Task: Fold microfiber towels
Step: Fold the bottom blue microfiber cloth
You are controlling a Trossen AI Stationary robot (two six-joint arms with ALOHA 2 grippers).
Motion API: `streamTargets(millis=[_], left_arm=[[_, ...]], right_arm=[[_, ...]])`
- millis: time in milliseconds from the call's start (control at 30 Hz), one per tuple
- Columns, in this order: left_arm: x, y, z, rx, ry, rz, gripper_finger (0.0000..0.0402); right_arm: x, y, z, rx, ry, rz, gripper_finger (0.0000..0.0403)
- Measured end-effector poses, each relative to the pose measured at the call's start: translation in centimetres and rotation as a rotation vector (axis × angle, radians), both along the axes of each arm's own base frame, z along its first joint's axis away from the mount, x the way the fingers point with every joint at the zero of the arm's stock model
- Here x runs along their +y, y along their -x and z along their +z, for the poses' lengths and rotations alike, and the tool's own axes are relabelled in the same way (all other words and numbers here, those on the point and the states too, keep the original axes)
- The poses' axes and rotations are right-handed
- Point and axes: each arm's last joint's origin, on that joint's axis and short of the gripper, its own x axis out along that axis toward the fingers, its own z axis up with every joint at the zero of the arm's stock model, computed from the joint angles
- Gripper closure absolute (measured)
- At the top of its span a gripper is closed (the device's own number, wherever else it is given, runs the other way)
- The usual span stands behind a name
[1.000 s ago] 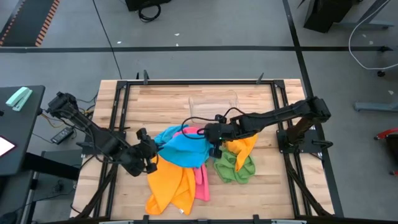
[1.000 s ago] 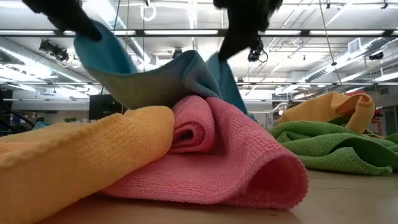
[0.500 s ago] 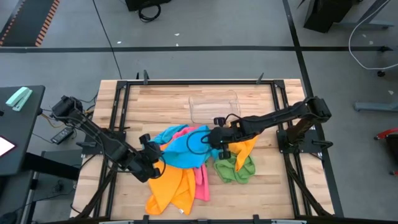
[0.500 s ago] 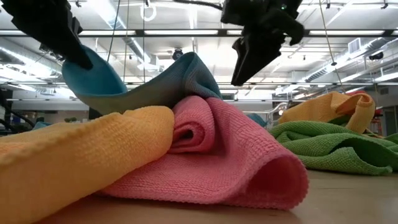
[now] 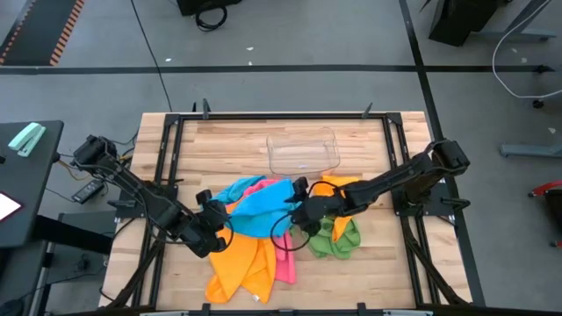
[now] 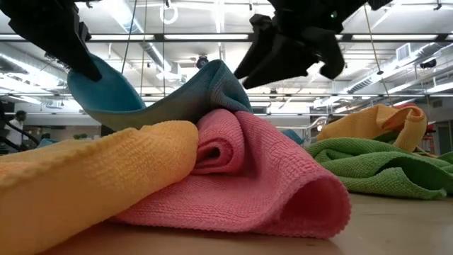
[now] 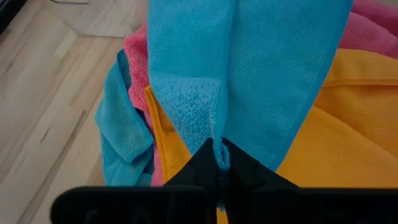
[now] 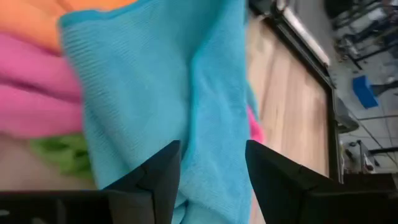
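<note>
A blue towel [image 5: 261,205] lies on top of a pile of microfiber towels in the middle of the table. The pile holds an orange towel [image 5: 239,265] and a pink towel [image 6: 248,177]; a green towel [image 5: 335,239] and a second orange towel [image 5: 341,187] lie in a separate heap to the right. My left gripper [image 5: 217,233] is shut on the blue towel's left near corner. My right gripper [image 5: 294,218] stands open just above the blue towel's right side [image 8: 155,87]. Its fingers flank a ridge of the cloth, and I cannot tell whether they touch it. My left gripper pinches a bunched edge of the blue towel [image 7: 214,140] at its left near corner between its two shut fingertips. It comes slanting down from the table's left. That corner [image 6: 95,78] is held up clear of the pile. The rest sags across and rests on the pink towel.
A clear plastic tray [image 5: 304,153] stands behind the pile toward the far edge. Bare wood [image 5: 219,140] lies to the far left of the pile and near the right edge. A black metal frame [image 5: 167,175] borders the table.
My right gripper has opened and let go of the blue towel, rolled its wrist, and sunk toward the near edge. The towel's right end has dropped onto the pile. My left gripper has sunk a little, still holding its corner.
</note>
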Motion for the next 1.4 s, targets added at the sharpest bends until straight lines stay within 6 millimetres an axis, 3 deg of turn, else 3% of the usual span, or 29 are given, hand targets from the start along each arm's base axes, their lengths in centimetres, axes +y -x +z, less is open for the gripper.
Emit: streamTargets(millis=[367, 633, 967, 1067, 1167, 1300, 1400], left_arm=[[0.0, -0.1, 0.1, -0.009, 0.006, 0.001, 0.0368], [0.0, -0.1, 0.1, -0.006, 0.004, 0.000, 0.0390], [0.0, -0.1, 0.1, -0.008, 0.005, 0.001, 0.0370], [0.0, -0.1, 0.1, -0.008, 0.006, 0.000, 0.0377], [-0.1, 0.0, 0.1, -0.006, 0.000, -0.009, 0.0388], [-0.1, 0.0, 0.1, -0.011, -0.017, -0.019, 0.0393], [0.1, 0.1, 0.6, -0.060, -0.054, 0.004, 0.0384]], right_arm=[[-0.2, -1.3, -2.6, 0.009, -0.023, -0.028, 0.0214], [-0.4, -1.6, -4.0, 0.026, 0.067, -0.123, 0.0223], [-1.0, -1.6, -4.1, 0.045, 0.073, -0.151, 0.0322], [-1.3, -1.6, -4.2, 0.053, 0.074, -0.159, 0.0357], [-1.7, -1.7, -4.1, 0.053, 0.073, -0.172, 0.0367], [-2.0, -1.6, -3.1, 0.034, 0.091, -0.168, 0.0385], [-1.9, -1.6, -1.2, -0.007, 0.084, -0.160, 0.0395]])
